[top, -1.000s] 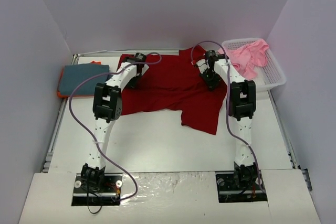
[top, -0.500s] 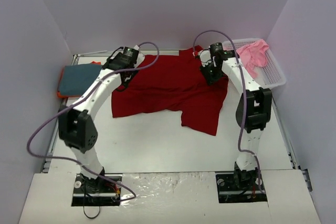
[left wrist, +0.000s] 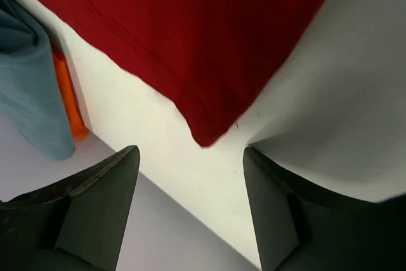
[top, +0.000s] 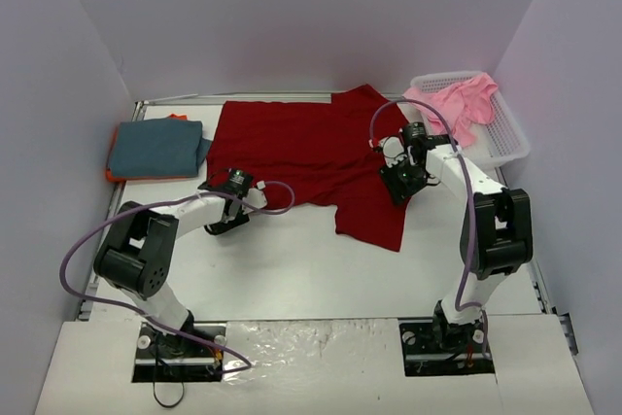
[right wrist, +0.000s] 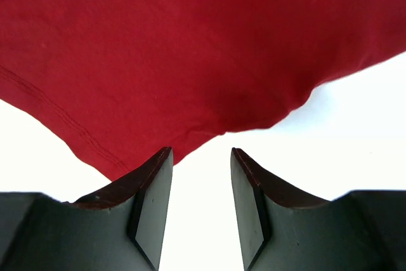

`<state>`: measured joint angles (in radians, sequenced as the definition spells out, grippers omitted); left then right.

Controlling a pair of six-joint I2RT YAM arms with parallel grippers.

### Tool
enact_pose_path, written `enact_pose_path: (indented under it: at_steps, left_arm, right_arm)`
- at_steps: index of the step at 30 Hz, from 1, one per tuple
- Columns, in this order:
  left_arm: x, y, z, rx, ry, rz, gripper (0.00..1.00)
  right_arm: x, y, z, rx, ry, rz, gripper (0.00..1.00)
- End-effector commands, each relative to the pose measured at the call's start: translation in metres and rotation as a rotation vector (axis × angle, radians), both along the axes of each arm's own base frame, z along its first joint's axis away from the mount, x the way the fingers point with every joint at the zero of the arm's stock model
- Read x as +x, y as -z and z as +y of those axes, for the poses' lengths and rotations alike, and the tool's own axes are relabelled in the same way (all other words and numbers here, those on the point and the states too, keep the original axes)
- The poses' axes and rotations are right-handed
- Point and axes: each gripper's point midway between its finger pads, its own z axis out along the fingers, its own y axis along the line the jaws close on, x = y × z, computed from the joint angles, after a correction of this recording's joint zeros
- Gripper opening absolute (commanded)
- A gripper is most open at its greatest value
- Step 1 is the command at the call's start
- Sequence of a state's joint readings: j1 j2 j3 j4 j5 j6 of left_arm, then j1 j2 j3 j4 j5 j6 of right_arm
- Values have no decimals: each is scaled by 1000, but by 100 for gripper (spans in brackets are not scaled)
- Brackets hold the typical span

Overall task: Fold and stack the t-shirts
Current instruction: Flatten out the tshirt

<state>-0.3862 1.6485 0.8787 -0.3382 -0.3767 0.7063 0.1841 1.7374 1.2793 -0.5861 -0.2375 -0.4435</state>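
My left gripper (top: 231, 213) hovers low over the near-left corner of the dark red t-shirt (top: 311, 157), its jaws spread with only bare table (top: 292, 269) and that hemmed corner (left wrist: 204, 136) between them. My right gripper (top: 401, 185) sits at the shirt's right edge, jaws apart as well, and its own camera shows a bulging fold of red cloth just ahead of the fingertips, not between them. So neither hand is holding anything.

The red shirt lies spread across the far middle of the table, a lower flap hanging toward me on the right. The teal-blue t-shirt (top: 155, 148) is folded at the far left with the orange t-shirt (left wrist: 68, 96) under it, and the light pink t-shirt (top: 462, 104) spills out of the white basket (top: 505, 138) at the far right.

The risk now is a poor pinch: if I close on the left corner from this angle I may catch only the hem's top layer (or nothing), and the fold would drag crooked. On the right, I think the cloth is doubled near my fingers, though I can't be sure from here, so I might grab two layers.

The near half of the table gives room to pull. The folded stack lies just left of my left hand, the basket close on my right.
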Motion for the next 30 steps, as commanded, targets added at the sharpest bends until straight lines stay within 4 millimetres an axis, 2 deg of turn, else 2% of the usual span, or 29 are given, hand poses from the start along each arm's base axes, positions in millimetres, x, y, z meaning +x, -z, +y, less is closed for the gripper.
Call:
enact_pose_path:
  at_steps: [1, 4, 14, 16, 18, 20, 21, 22, 24, 28, 30]
  left_arm:
    - [40, -23, -23, -70, 81, -148, 65]
    - [40, -17, -24, -72, 83, -139, 65]
    - [24, 4, -28, -91, 92, -79, 62]
    - [19, 10, -26, -86, 92, -60, 55]
    - [15, 14, -23, -79, 82, -54, 35]
    - [11, 14, -21, -75, 82, -47, 24]
    - [6, 16, -19, -72, 80, -34, 13]
    - [4, 16, -19, -73, 78, -29, 9]
    - [0, 14, -17, -73, 77, -26, 3]
    - [-8, 16, -14, -69, 74, -14, 2]
    - [-11, 14, -14, -90, 63, -5, 2]
  right_arm:
    - [6, -3, -4, 51, 36, -25, 37]
    - [9, 3, -15, 48, 70, -9, 37]
    - [16, 2, -27, 18, 108, -17, 36]
    - [16, 3, -28, 17, 110, -16, 36]
    - [16, 6, -29, 9, 115, -7, 36]
    - [15, 7, -30, 5, 118, -3, 36]
    - [14, 8, -30, 2, 117, -2, 36]
    - [15, 8, -30, 3, 117, -3, 36]
    - [15, 6, -31, 3, 119, -6, 36]
    - [17, 2, -30, 4, 119, -18, 34]
    - [16, -4, -29, 4, 113, -31, 29]
